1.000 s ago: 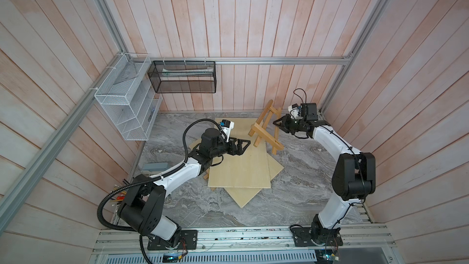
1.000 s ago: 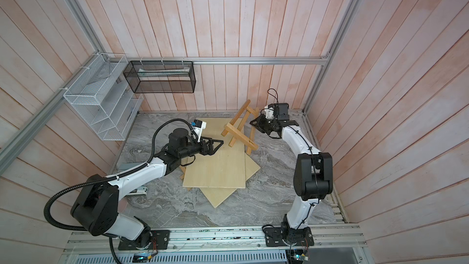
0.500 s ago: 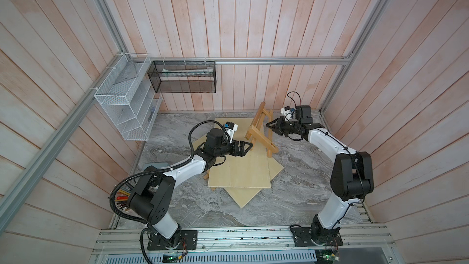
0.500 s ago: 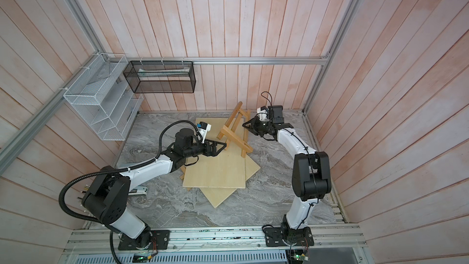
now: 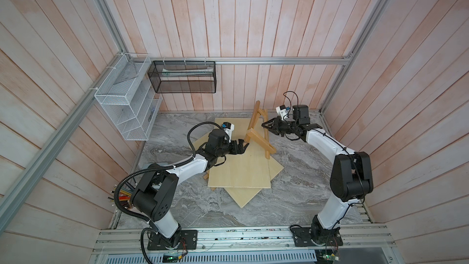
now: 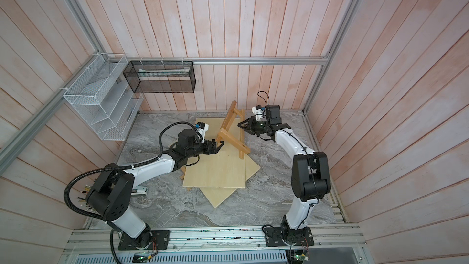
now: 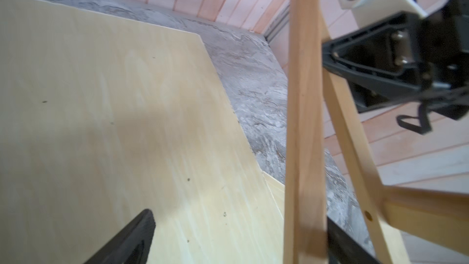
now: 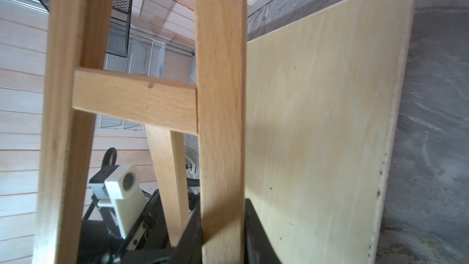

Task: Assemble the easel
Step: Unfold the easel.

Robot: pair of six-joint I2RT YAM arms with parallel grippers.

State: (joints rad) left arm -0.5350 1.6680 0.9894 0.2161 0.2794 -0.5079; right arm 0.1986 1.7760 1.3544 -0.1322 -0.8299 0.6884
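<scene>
Standing tilted at about 1 o'clock on the grey marble table [image 5: 304, 194], 1 wooden easel [image 5: 258, 142] is held by the right gripper [image 5: 264, 124], whose jaws are clamped on 1 of its long slats. Both top views show this grip, with the easel [image 6: 232, 139] and the right gripper [image 6: 240, 124] meeting at the same spot. In the right wrist view 2 black fingers [image 8: 256, 232] press on either side of that slat, with 1 crossbar and 2 further slats beside it.

Flat at the table's centre lie 2 plywood boards [image 5: 238, 171], 1 overlapping the other at an angle. The easel's lower end reaches down over them; whether it touches them I cannot tell.

The left gripper [image 5: 245, 145] sits at 9 o'clock of the easel, at the end of its ledge bar, jaws spread wide and gripping nothing. In the left wrist view 1 slat of the easel [image 7: 303, 123] stands between its 2 fingers [image 7: 127, 239], well apart from the one that shows clearly.

At 10 and 11 o'clock hang 2 wire baskets on the walls: 1 white basket [image 5: 121, 107] and 1 black basket [image 5: 182, 80]. The left arm [image 5: 187, 171] is based at 7 o'clock and the right arm [image 5: 327, 143] at 5 o'clock, 2 in all.
</scene>
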